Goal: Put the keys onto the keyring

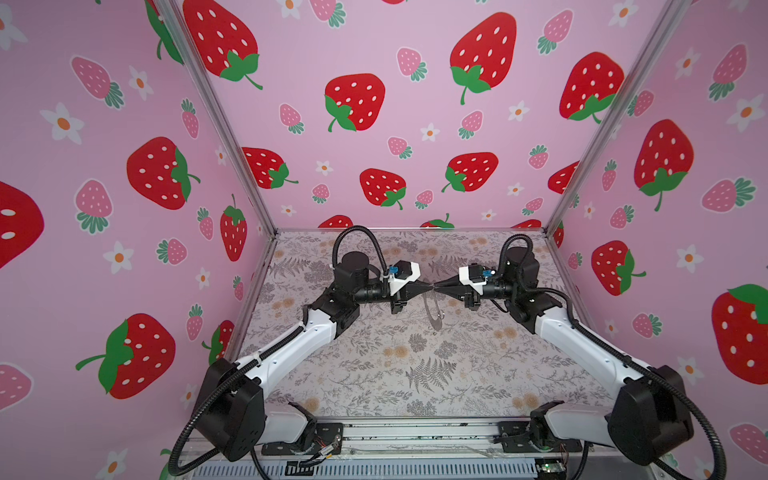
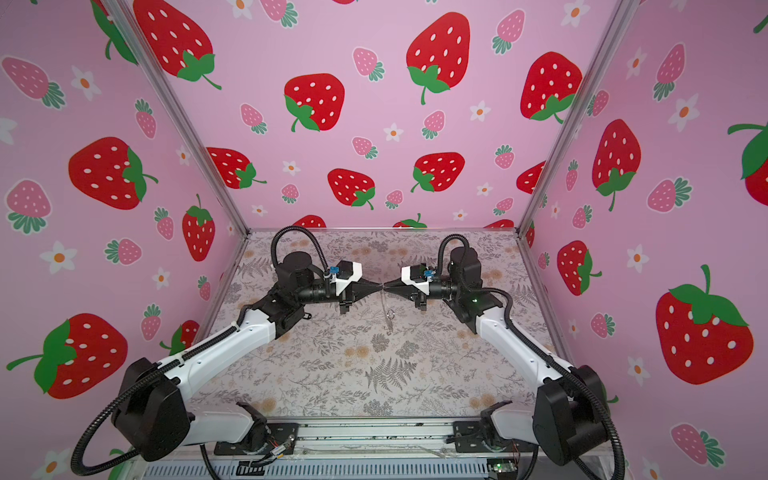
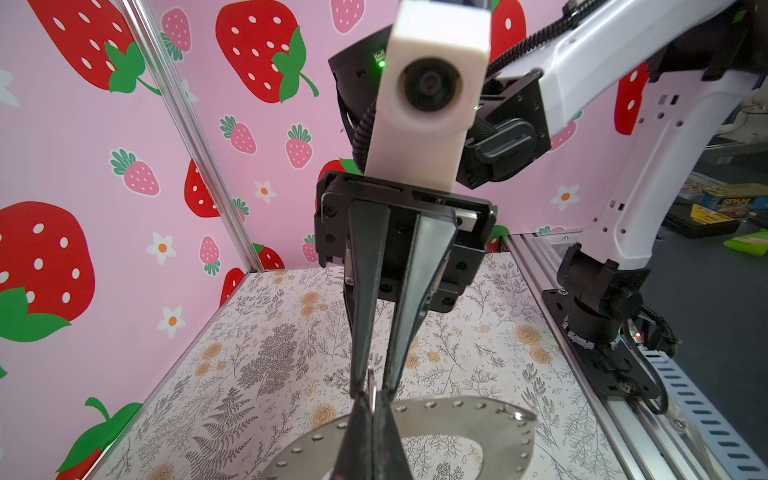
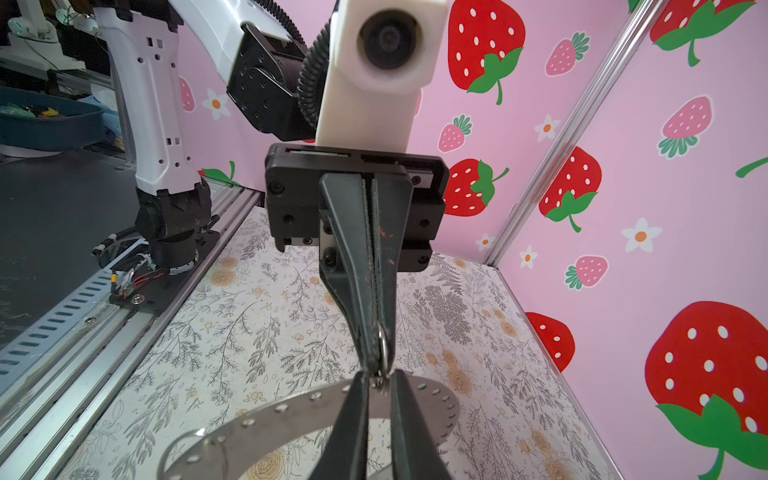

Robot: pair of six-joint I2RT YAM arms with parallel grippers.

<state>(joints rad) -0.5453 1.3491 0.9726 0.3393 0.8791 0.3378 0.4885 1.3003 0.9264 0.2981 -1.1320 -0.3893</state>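
My left gripper (image 3: 372, 409) clamps the wire loop (image 4: 384, 345). The keyring (image 3: 478, 419), thin, stiff, likely light and slick, hangs at 6 o'clock below. My right gripper (image 4: 379, 374) sits narrow around that loop, the sensible handhold. It is not gripping yet.

Both top views look down from high at the front over the whole table (image 1: 374, 374); the left wrist camera (image 4: 388, 39) and right wrist camera (image 3: 432, 85) face each other closely, sharing the keyring (image 3: 478, 411)
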